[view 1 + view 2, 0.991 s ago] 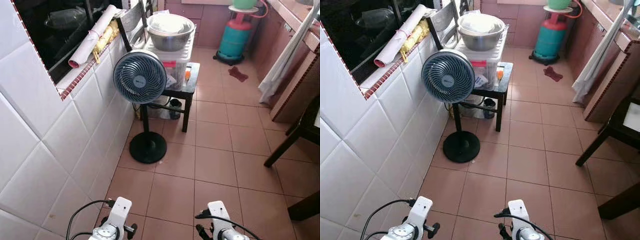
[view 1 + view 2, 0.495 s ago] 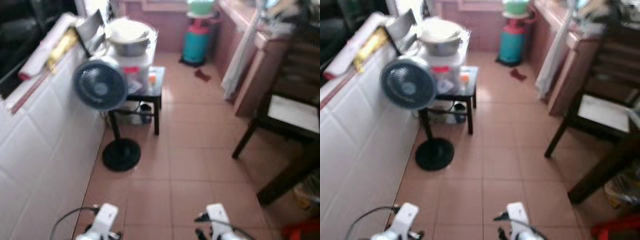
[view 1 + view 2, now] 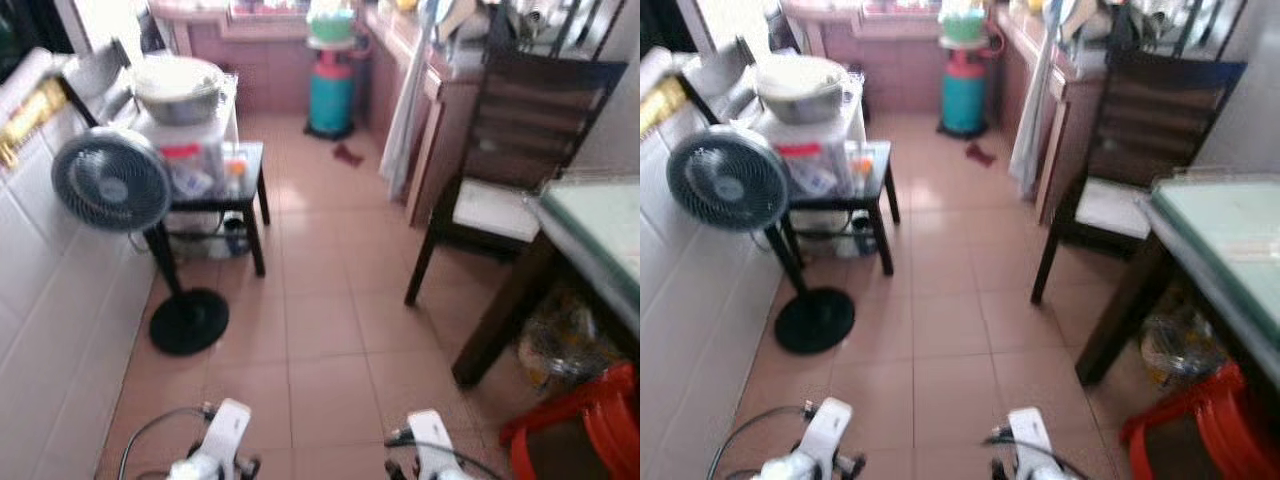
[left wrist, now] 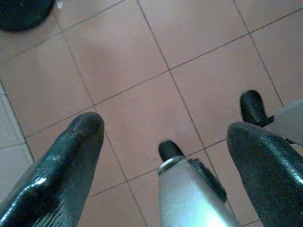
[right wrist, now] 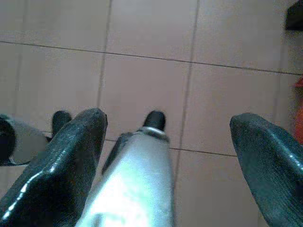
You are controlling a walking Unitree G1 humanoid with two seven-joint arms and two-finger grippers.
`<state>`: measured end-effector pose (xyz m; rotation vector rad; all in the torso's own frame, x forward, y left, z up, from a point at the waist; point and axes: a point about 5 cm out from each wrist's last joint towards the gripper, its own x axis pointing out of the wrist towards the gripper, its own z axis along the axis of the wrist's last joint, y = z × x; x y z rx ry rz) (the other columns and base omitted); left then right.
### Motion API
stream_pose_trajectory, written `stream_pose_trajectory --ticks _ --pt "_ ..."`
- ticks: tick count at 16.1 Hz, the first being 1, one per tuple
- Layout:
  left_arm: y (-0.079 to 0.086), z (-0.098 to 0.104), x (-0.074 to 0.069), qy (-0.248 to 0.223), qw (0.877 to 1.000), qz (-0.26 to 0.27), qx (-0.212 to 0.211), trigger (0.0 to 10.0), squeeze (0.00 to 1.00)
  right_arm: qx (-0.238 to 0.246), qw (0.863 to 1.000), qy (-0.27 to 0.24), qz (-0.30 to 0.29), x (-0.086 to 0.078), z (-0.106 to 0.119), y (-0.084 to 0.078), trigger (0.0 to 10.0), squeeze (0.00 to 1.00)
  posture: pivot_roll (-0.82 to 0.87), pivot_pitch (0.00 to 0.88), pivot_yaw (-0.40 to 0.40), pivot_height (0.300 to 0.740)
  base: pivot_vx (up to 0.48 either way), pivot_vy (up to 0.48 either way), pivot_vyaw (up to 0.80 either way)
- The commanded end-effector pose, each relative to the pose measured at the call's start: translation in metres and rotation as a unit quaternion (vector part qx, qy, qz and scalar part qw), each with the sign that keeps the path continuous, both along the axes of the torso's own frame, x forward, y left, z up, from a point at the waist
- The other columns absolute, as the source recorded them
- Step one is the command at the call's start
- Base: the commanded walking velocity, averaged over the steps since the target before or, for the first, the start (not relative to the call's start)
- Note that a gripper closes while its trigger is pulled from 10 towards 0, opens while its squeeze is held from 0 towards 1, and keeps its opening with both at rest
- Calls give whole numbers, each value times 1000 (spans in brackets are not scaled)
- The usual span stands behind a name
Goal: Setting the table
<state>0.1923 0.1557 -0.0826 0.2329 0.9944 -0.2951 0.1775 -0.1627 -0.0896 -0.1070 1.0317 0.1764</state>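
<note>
Left gripper (image 4: 165, 137) and right gripper (image 5: 168, 130) both hang low over the tiled floor (image 3: 320, 330), fingers spread wide, nothing held. Dining table (image 3: 1225, 245) with pale green top stands ahead right, a dark wooden chair (image 3: 520, 150) beside it. Pedestal fan (image 3: 112, 182) ahead left, near another dark chair.

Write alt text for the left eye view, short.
A tiled kitchen floor runs ahead, with a dark wooden chair and a green-topped table on the right. On the left stands a pedestal fan beside another dark chair carrying a plastic box with a metal bowl on it.
</note>
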Motion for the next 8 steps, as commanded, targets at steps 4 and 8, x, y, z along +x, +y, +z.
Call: stream_pose_trajectory --ticks 4,8 --pt "-7 1 3 1 1000 -1 0 10000 0 -2 1000 -6 1 4 2 -3 10000 0 -88 0 35 740 0 0 0" --pt "5 0 -1 4 1000 -1 4 10000 0 -2 1000 -6 2 3 2 -2 10000 0 -88 0 36 740 0 0 0"
